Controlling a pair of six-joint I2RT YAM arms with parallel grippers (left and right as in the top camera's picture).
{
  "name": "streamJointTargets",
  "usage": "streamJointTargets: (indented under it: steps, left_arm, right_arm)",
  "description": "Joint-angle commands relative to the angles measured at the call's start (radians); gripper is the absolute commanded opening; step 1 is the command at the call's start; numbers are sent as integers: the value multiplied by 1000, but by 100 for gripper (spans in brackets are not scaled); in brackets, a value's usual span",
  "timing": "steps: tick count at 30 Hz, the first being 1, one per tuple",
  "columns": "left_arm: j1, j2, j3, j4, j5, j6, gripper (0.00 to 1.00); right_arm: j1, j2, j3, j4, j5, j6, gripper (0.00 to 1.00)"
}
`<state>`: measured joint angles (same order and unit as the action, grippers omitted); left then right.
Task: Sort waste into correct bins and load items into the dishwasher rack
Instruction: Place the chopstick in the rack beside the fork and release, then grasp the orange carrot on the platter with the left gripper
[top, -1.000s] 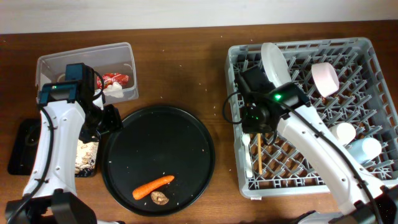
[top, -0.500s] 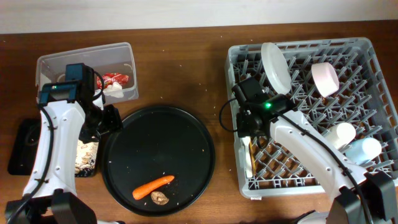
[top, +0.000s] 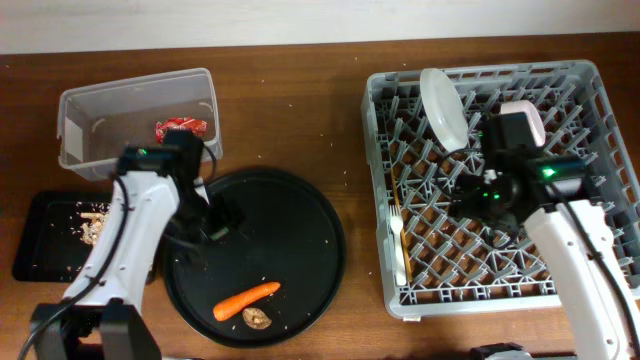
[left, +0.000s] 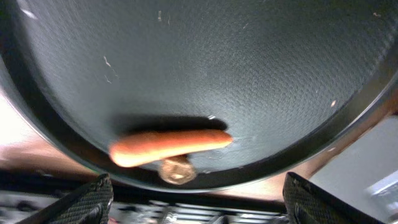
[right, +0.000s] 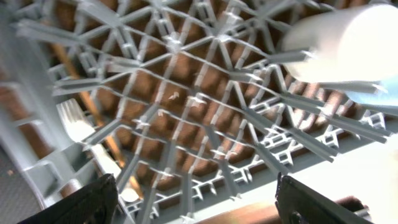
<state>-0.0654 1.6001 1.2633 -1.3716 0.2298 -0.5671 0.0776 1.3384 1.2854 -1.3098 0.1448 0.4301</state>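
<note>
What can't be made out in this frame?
Overhead: right arm hides the rack's right side, white cup included; right wrist view cuts it off.
Overhead: left arm covers the clear tub's front corner; no tissue visible.
Left wrist: brown lump blurred, too vague to identify.

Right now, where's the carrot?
In the overhead view the orange carrot lies at left, near the lower edge of the round black tray, with the small brown lump just below it.
</note>
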Motion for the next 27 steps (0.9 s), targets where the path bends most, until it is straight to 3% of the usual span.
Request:
streamJointTargets:
  steps: [1, 9, 17, 23, 27]
  left_arm:
    - [-33, -21, -212, 56, 101, -470, 97]
    - [-40, -24, -465, 265, 140, -551, 97]
    - [-40, -24, -502, 486, -24, -550, 99]
    - [-62, -24, -504, 469, -32, -485, 99]
    - [-163, -24, -513, 462, -2, -459, 95]
  right_arm:
    - [-48, -2, 9, -3, 2, -46, 85]
    - [-54, 18, 9, 6, 24, -57, 89]
    - [-54, 45, 7, 3, 24, -57, 89]
    - [-54, 45, 7, 4, 24, -56, 89]
    - [-54, 45, 7, 4, 24, -57, 88]
